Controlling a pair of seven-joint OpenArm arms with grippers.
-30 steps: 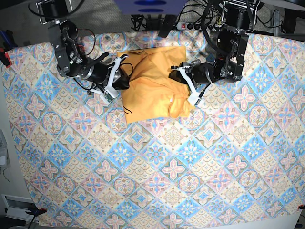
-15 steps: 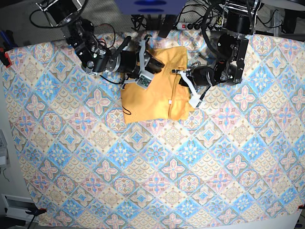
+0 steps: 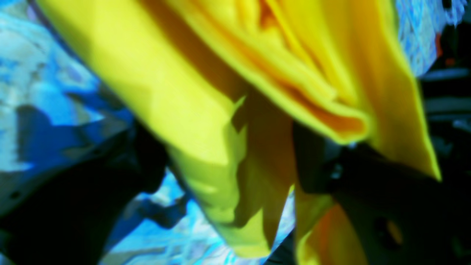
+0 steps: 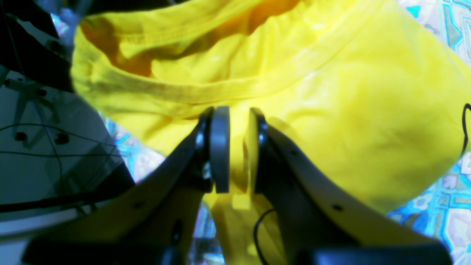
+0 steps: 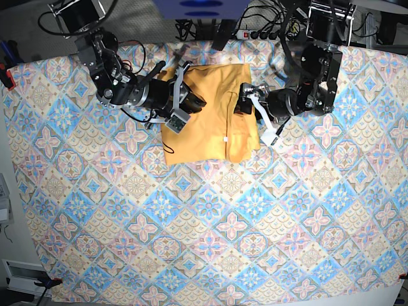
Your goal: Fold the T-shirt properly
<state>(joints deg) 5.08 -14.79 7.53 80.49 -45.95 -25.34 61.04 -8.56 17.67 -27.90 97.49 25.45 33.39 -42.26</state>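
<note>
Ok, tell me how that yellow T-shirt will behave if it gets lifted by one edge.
The T-shirt is probably floppy: in the left wrist view it hangs in loose folds. It likely weighs little, since the fabric looks thin. It may drag and wrinkle on the tablecloth rather than slide.

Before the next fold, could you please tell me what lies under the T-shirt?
The T-shirt rests on the patterned tablecloth, which shows all around it. Whatever else might lie beneath is covered by the folded fabric.
</note>
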